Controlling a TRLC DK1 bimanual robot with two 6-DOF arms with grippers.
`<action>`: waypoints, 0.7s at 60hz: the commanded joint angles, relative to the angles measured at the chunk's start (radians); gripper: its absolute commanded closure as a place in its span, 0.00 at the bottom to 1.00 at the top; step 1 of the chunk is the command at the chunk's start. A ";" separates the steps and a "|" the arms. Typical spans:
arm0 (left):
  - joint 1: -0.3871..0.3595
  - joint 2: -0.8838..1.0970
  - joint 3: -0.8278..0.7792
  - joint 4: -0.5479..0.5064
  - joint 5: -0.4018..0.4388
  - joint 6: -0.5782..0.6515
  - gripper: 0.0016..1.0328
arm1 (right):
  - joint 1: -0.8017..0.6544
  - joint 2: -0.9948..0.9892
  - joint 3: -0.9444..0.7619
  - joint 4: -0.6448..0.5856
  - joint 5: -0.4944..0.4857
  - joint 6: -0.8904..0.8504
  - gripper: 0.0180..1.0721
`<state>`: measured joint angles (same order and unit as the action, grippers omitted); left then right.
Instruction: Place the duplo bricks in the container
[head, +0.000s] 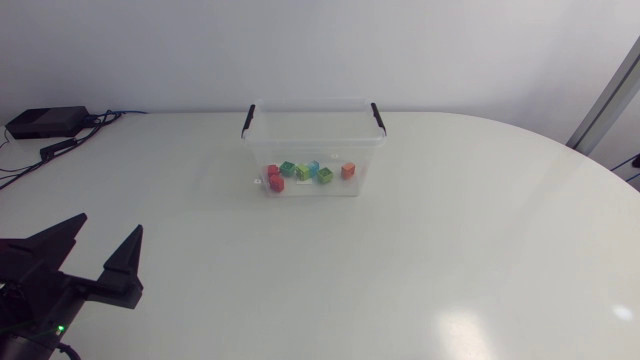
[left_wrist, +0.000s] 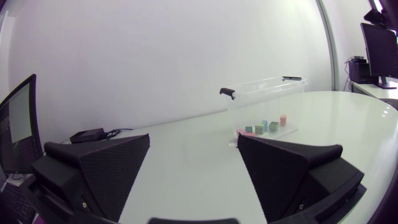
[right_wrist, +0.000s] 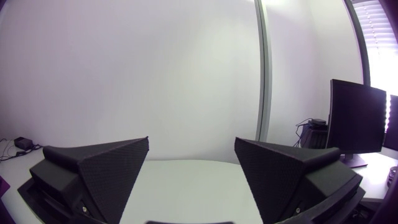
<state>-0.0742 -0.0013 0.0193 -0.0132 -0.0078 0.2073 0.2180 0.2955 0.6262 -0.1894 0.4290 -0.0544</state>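
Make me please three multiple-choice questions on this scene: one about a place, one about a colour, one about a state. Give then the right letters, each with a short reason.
1. Where are the duplo bricks in relation to the container?
A) inside it
B) beside it
C) on top of it

2. What colour are the container's handles?
A) red
B) black
C) white

3. In what state is the left pincer?
A) shut on a brick
B) open and empty
C) shut on a handle

Answers:
1 A: they lie on its floor, seen through the clear wall.
2 B: both clips at the rim are black.
3 B: its fingers stand apart with nothing between them.
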 joint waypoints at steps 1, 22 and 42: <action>-0.001 -0.012 -0.018 0.005 -0.001 0.012 0.04 | -0.020 -0.059 -0.074 0.030 -0.015 -0.018 0.05; 0.018 -0.009 -0.018 0.007 0.001 -0.044 0.04 | -0.079 -0.159 -0.258 0.072 -0.132 0.001 0.05; 0.045 -0.004 -0.019 0.010 0.004 -0.122 0.04 | -0.145 -0.223 -0.432 0.128 -0.272 0.026 0.05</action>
<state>-0.0399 -0.0013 0.0193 -0.0132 -0.0074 0.1261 0.0891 0.0891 0.2413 -0.0849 0.1783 -0.0505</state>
